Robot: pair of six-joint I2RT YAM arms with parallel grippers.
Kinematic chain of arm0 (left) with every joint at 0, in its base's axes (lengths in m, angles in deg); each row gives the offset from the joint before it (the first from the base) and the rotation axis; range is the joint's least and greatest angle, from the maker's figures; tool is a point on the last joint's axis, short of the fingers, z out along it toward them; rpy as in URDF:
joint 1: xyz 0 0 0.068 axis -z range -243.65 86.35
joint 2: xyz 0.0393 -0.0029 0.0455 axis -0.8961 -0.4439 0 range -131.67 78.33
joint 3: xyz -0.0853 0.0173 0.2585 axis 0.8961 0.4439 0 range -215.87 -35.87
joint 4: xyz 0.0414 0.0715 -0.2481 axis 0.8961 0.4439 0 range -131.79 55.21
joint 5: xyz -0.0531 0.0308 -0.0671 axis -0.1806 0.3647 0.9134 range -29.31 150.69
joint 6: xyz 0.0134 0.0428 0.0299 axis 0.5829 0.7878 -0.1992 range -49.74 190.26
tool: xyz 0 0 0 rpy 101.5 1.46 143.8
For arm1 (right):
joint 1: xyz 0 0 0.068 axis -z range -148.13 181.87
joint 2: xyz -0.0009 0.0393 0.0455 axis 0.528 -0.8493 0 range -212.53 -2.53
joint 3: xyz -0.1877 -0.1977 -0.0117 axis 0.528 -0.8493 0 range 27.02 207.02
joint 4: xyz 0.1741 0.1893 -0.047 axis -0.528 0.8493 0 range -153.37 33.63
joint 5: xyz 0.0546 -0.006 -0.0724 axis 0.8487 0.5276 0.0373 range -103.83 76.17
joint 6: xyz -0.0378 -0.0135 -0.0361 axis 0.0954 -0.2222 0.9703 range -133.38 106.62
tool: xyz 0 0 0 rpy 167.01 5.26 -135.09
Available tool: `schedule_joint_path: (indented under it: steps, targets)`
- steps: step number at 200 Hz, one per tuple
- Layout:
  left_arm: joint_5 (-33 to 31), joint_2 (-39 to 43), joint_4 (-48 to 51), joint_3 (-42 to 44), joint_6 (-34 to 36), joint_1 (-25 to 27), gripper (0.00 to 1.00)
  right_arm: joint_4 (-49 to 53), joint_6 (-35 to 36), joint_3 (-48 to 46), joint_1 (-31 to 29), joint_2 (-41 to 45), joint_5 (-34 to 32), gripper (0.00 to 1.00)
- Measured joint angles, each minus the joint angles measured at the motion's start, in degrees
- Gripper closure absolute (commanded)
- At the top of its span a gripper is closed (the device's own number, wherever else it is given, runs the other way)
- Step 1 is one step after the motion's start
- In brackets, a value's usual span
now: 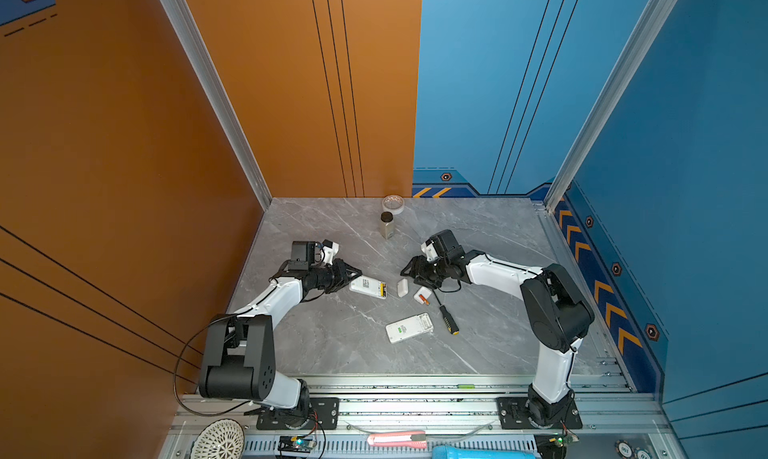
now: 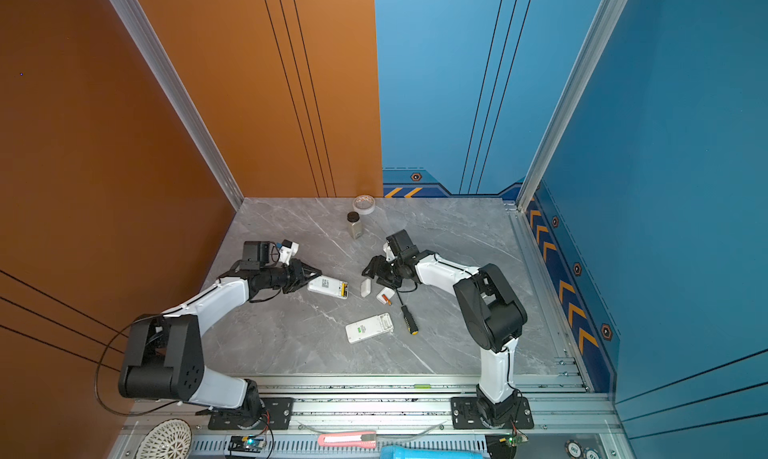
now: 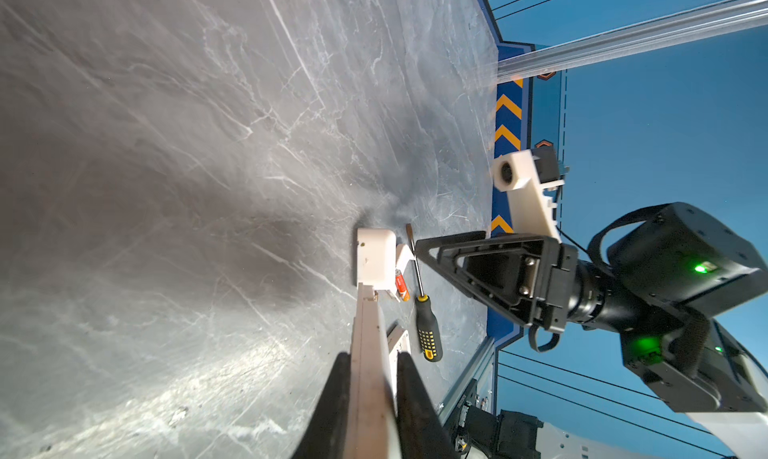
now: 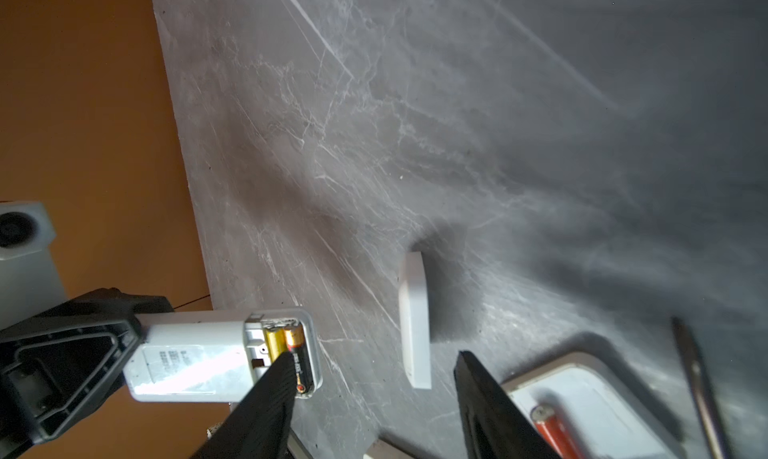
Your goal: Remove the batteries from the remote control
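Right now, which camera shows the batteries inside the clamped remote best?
The right wrist view: the remote lies open toward it, showing two batteries side by side. Both top views show them only as a small yellow-black patch at its end. The left wrist view sees the remote edge-on; no cells visible.

top views: high over the arm bases (image 1: 291, 415), looking down, far, whole tabletop (image 1: 332, 353) | left wrist: close behind left gripper (image 3: 372, 359), facing ahead of it | right wrist: close behind right gripper (image 4: 374, 357) | wrists share: screwdriver (image 3: 428, 332), battery cover (image 3: 376, 261)
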Motion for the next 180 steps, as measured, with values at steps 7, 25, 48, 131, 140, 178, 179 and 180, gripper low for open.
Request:
schedule_joint_path:
  steps: [7, 25, 48, 131, 140, 178, 179, 180]
  targets:
    - [-0.2, -0.2, -0.1, 0.4, 0.0, 0.0, 1.0, 1.2, 0.4, 0.0, 0.3, 0.4, -0.9, 0.28]
    - [-0.6, -0.8, -1.2, 1.6, -0.2, 0.0, 1.0, 6.4, 1.9, 0.0, 1.3, 2.8, -3.9, 0.24]
    - [-0.9, -2.1, -3.2, 2.7, -0.7, 0.7, 1.0, 14.6, 4.6, 0.0, 3.3, 8.3, -7.6, 0.23]
    - [-1.4, -2.8, -12.2, 8.2, -3.8, 2.7, 0.97, 33.5, 17.0, -8.0, -1.0, 20.6, -12.2, 0.38]
    - [-1.4, -2.9, -13.2, 8.9, -4.1, 2.7, 0.91, 34.5, 17.9, -9.1, -1.5, 20.6, -12.5, 0.39]
    - [-4.2, -3.3, -15.4, 11.6, -4.1, 2.9, 0.71, 37.3, 21.4, -10.5, -3.3, 18.9, -14.4, 0.41]
    - [-4.3, -3.4, -15.4, 11.8, -4.1, 3.0, 0.7, 37.3, 21.6, -10.5, -3.3, 18.9, -14.4, 0.42]
    - [-4.4, -3.4, -15.4, 11.9, -4.1, 3.0, 0.7, 37.3, 21.7, -10.5, -3.3, 18.8, -14.5, 0.42]
